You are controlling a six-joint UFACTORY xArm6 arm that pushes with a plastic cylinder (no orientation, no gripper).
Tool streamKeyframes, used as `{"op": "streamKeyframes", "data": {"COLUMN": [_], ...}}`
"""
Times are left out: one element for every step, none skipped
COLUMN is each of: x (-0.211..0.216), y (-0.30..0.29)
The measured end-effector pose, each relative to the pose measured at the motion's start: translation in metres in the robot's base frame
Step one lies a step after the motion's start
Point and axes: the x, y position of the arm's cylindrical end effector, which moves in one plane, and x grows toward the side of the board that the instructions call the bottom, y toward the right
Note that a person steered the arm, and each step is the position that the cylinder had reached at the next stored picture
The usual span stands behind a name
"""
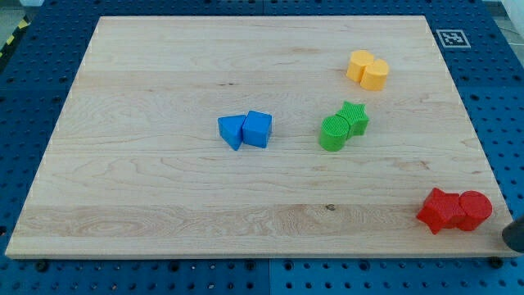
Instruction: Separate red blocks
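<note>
My tip [514,239] dark, rounded, cut off at the view's bottom right edge, at the board's corner, overlapping the wood's edge. Rod above it out of frame. Holding nothing; cannot tell if touching anything. Just right of and slightly below the red pair, close but apart.

Red star-shaped block [438,211] and red cylinder [475,210] side by side, touching, at the board's bottom right near the right edge; star on the view's left, cylinder on the right, nearest my tip.

Wooden board [164,74] pale, grain running left to right, filling most of the view. Blue perforated table [41,90] around it on all sides. Black-and-white marker tag [451,37] on a white patch past the board's top right corner. Yellow-black striped strip [12,37] at the view's top left edge.

Blue triangular block [232,131] and blue cube [257,129] touching, near board centre. Green cylinder [333,133] and green star-shaped block [354,118] touching, right of centre. Yellow hexagonal block [359,65] and yellow cylinder [376,74] touching, upper right. All three pairs well apart from the reds and from my tip. Open wood between the reds and the green pair.
</note>
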Motion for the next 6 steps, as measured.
{"op": "streamKeyframes", "data": {"x": [-0.002,-0.001,-0.001,-0.001,-0.002,-0.005], "y": [-0.012,-0.032,-0.033,-0.040,-0.049,-0.055]}}
